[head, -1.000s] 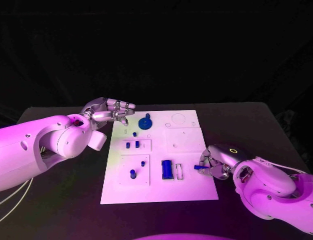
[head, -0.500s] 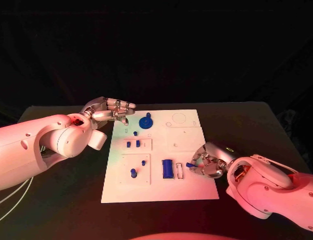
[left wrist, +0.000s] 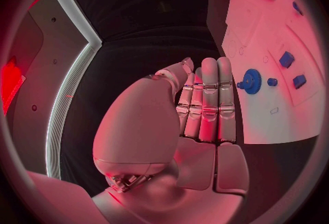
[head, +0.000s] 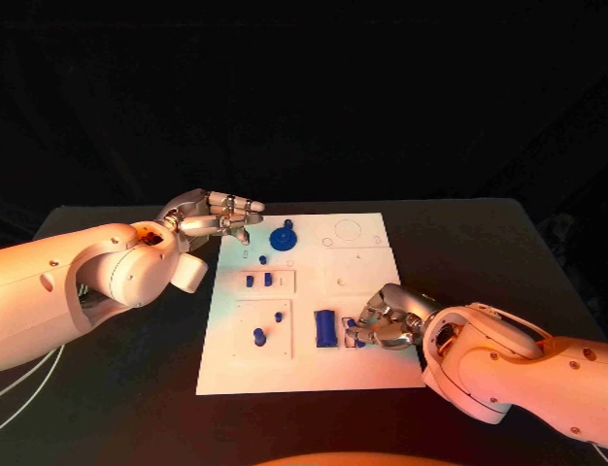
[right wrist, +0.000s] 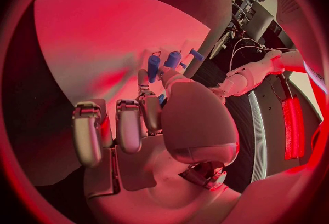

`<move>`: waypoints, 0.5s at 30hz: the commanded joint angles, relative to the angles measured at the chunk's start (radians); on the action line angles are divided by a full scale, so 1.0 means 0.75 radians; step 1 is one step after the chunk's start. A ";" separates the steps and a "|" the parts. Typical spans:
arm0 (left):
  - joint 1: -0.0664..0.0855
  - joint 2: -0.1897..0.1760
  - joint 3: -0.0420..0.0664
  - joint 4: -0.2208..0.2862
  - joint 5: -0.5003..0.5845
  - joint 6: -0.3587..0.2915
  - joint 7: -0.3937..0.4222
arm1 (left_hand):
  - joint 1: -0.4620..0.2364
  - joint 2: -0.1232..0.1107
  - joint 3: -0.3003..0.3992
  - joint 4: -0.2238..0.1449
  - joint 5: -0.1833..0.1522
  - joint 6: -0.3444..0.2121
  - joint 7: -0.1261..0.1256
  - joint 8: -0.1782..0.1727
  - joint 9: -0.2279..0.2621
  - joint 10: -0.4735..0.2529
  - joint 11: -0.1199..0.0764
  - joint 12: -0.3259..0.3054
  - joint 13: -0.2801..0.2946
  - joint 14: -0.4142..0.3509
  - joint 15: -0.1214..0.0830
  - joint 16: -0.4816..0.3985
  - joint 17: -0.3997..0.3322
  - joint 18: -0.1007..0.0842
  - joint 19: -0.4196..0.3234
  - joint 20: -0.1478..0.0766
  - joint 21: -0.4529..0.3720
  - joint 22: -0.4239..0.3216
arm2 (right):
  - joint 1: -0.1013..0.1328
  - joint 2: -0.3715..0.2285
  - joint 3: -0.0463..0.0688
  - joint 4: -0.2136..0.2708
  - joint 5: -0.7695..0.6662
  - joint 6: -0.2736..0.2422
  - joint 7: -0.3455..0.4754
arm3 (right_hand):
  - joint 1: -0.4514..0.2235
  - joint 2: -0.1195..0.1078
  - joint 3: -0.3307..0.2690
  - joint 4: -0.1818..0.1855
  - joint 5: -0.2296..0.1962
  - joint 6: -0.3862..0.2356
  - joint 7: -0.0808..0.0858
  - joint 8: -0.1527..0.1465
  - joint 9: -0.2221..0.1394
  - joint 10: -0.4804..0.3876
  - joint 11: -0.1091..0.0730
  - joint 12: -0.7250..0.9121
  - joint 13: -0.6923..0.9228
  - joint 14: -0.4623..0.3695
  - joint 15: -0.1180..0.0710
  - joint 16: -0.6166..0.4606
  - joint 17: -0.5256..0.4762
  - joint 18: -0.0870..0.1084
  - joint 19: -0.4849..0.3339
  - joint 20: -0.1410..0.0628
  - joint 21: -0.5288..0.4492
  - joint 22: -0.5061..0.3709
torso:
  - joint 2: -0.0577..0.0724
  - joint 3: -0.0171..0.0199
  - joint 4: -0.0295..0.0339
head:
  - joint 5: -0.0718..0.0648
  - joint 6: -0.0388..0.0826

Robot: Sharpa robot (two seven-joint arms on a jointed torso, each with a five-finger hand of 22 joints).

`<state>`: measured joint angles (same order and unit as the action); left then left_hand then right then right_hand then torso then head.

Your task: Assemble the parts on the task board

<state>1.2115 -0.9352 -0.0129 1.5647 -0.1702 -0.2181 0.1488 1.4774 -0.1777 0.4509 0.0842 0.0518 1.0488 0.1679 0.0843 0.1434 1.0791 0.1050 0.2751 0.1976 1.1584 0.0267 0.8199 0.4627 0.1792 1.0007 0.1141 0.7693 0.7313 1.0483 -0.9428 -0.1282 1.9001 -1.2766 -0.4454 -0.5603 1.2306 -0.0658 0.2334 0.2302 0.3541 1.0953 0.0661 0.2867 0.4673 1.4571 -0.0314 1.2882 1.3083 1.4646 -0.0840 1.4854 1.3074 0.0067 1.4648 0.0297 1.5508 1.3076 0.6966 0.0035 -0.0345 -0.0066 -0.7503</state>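
The white task board [head: 374, 374] lies in the middle of the black table. A blue gear [head: 285, 236], several small blue pegs and a long blue block [head: 325, 328] sit in it. My right hand [head: 388, 320] hovers low over the board's near right part. It pinches a small blue part [head: 349, 323] just right of the long block. My left hand [head: 218, 216] hangs beside the board's far left corner, with its fingers [left wrist: 207, 104] straight, side by side and empty. The left wrist view shows the gear [left wrist: 251, 80] close beyond those fingertips. In the right wrist view, my right hand [right wrist: 154, 120] curls over the board [right wrist: 96, 32].
Two small blue pieces [head: 258, 281] stand in a recess left of centre, and two more pegs [head: 259, 337] stand in the near left recess. The board's far right area [head: 354, 233] holds round outlines. Bare black table [head: 487, 243] lies on both sides of the board.
My right hand has moved left across the board with the small blue part, from the board's right edge to just beside the long blue block. The left hand has stayed put.
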 commanded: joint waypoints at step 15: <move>0.000 -0.003 0.001 0.008 -0.002 0.026 0.008 | 0.000 0.008 -0.007 -0.001 0.004 -0.008 0.005 -0.004 -0.001 -0.014 -0.001 0.004 -0.002 -0.009 0.000 -0.009 -0.003 0.007 0.002 0.004 -0.009 -0.002 | -0.006 0.048 -0.001 -0.041 0.019 0.075 -0.013 | -0.058 -0.004 -0.036 0.034 0.012 0.046 -0.037 0.011 0.014 0.014 -0.002 0.017 0.107 0.104 -0.010 0.006 0.162 -0.003 0.131 -0.010 0.002 0.344 | 0.000 0.0016 -0.0004 | 0.004 0.000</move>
<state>1.2113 -0.9381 -0.0129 1.5676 -0.1703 -0.2153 0.1488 1.4774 -0.1777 0.4509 0.0842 0.0518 1.0488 0.1679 0.0844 0.1435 1.0754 0.1015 0.2751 0.1976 1.1584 0.0267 0.8161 0.4617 0.1791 1.0007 0.1141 0.7693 0.7304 1.0474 -0.9121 -0.1270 1.8678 -1.2642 -0.4169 -0.5689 1.1902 -0.0625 0.2130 0.2558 0.3622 1.1375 0.0408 0.2940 0.4780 1.4580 -0.0304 1.2989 1.3094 1.4646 -0.0840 1.4853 1.3073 0.0066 1.4663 0.0282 1.5507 1.3075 0.6973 0.0043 -0.0346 -0.0050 -0.7497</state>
